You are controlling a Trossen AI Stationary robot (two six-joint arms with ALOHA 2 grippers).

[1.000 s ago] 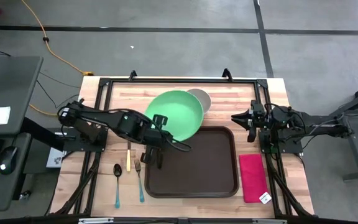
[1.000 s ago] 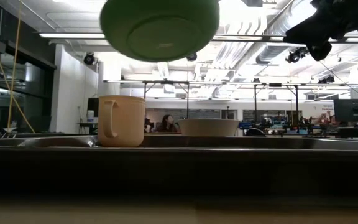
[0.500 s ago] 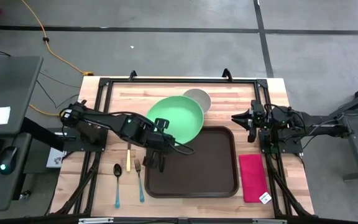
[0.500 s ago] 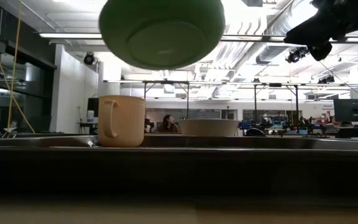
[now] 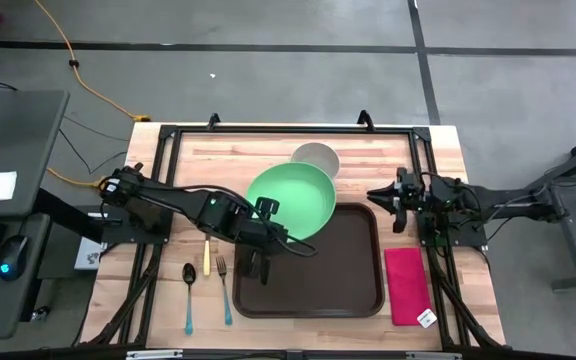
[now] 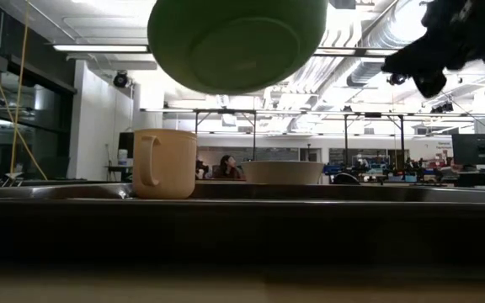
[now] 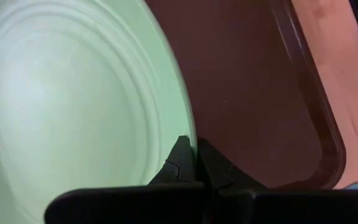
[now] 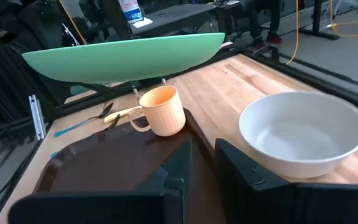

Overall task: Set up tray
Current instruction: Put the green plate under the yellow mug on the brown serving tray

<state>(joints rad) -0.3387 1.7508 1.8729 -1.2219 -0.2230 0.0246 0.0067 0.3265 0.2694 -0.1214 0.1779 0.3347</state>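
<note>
High view: the left tool [image 5: 258, 262] grasps the green plate [image 5: 290, 198] by its rim, so the plate rides clear above the counter [image 5: 218, 150]; the tray [image 5: 318, 268] lies just beyond and below the tool, partly under the plate. The right tool [image 5: 380, 195] sinks beside the tray's far corner. Low view: the plate [image 6: 237, 42] hangs high above the cup [image 6: 164, 163]. Left wrist view: both fingers [image 7: 180, 158] pinch the rim. Right wrist view: the right tool [image 8: 202, 163] stands slightly parted, holding nothing, facing the bowl [image 8: 300, 132].
</note>
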